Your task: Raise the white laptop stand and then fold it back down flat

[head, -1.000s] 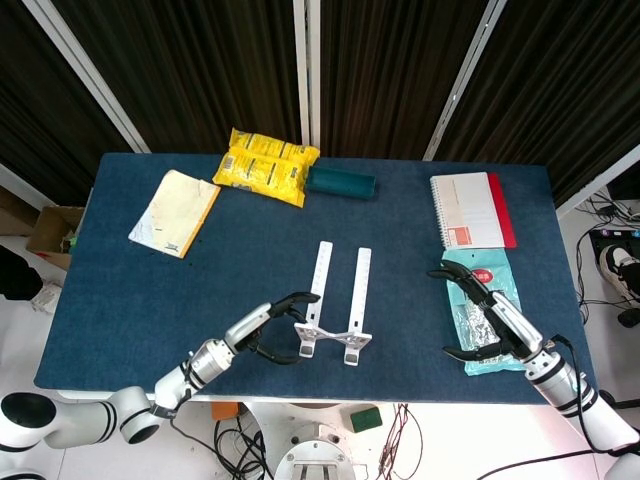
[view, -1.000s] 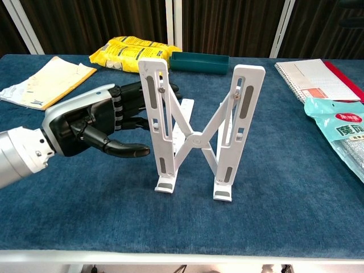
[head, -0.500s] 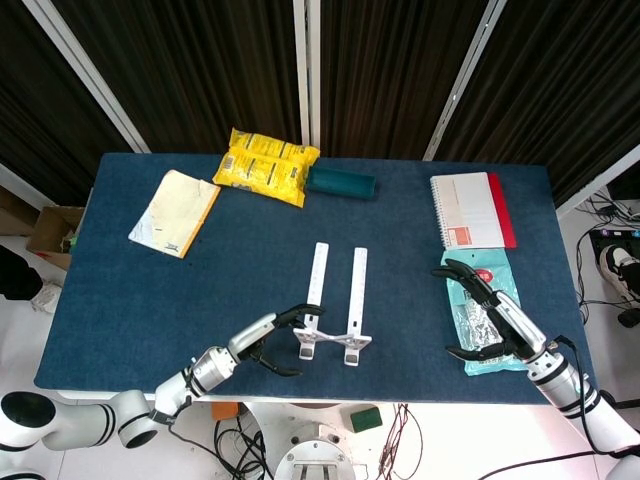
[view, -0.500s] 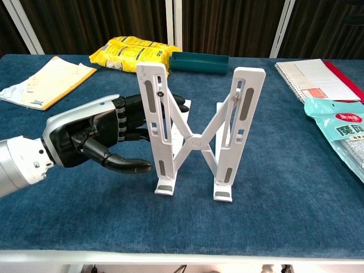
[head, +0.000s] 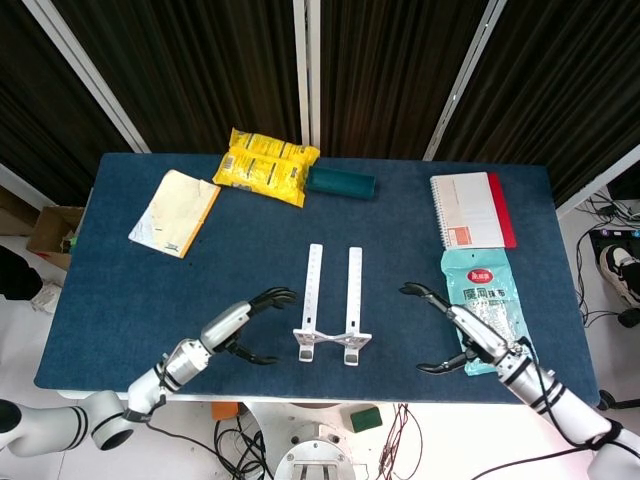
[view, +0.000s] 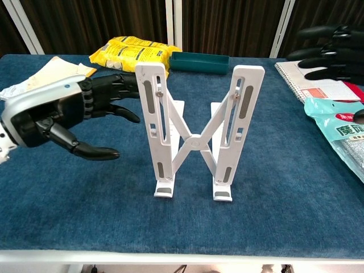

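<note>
The white laptop stand (view: 193,128) stands raised near the table's front edge, its two slotted arms upright and joined by a crossed brace; from above it shows as two parallel bars (head: 332,305). My left hand (view: 54,114) is open to the stand's left, fingers spread and apart from it, also seen as my left hand (head: 235,325) in the head view. My right hand (head: 455,335) is open to the stand's right, fingers spread over bare table beside a teal packet. In the chest view my right hand (view: 330,54) shows at the upper right edge.
A teal packet (head: 485,310) lies at the front right, a spiral notebook (head: 470,210) behind it. At the back sit a yellow bag (head: 265,165) and a dark green tray (head: 340,182). A yellow booklet (head: 175,212) lies back left.
My left hand has let go of the stand's left arm and drawn back to the left. My right hand has come down a little. The stand is still raised.
</note>
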Robot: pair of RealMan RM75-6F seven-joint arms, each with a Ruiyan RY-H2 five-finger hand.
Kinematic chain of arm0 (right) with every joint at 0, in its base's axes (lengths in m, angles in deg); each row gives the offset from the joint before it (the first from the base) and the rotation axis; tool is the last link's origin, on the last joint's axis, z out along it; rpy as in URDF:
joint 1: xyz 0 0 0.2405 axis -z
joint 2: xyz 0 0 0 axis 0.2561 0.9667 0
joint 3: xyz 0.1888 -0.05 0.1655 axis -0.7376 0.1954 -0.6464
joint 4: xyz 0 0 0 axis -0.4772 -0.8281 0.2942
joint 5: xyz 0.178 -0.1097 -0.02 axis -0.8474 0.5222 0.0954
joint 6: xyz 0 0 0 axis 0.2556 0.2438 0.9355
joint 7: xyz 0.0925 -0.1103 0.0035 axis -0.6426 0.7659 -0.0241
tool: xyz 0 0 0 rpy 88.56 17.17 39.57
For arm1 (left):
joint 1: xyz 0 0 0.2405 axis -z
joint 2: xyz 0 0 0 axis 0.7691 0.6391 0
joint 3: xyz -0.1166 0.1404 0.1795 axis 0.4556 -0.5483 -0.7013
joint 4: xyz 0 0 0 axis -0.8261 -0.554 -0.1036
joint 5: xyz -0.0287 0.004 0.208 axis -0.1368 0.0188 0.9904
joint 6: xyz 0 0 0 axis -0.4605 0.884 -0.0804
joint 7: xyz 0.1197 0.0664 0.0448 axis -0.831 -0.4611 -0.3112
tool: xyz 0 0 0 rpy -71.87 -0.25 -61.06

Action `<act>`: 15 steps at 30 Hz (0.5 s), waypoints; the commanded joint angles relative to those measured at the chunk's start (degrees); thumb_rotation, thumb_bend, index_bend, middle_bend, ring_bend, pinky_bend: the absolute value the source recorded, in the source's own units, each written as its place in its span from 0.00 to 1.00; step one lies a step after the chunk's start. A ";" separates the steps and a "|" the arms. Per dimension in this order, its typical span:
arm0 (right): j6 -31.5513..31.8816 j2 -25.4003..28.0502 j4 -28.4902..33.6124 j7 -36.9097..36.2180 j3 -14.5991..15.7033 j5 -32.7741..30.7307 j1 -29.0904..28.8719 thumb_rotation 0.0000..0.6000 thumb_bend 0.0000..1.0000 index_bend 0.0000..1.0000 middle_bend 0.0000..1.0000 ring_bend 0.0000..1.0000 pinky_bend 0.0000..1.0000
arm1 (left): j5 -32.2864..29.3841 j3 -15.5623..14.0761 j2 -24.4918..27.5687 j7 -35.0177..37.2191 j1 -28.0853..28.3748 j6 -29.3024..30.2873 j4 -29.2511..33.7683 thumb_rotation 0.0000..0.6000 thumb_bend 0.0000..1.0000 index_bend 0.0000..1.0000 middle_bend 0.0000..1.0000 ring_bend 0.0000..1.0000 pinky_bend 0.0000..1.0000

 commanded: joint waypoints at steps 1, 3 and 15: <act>-5.96 -5.55 2.63 6.08 -2.73 -3.90 -3.32 1.00 0.00 0.00 0.08 0.00 0.00 | -2.48 -0.83 8.68 -15.53 -5.04 3.13 5.81 1.00 0.15 0.14 0.09 0.05 0.21; -7.75 -7.53 3.15 7.91 -3.54 -4.85 -4.34 1.00 0.00 0.00 0.08 0.00 0.00 | -3.36 -1.04 10.98 -20.31 -6.69 4.14 7.60 1.00 0.15 0.14 0.09 0.05 0.21; -13.51 -21.20 0.50 24.28 -13.71 -23.11 -7.47 1.00 0.05 0.00 0.08 0.00 0.00 | -6.14 0.16 18.19 -30.94 -12.77 7.63 13.63 1.00 0.15 0.14 0.09 0.05 0.21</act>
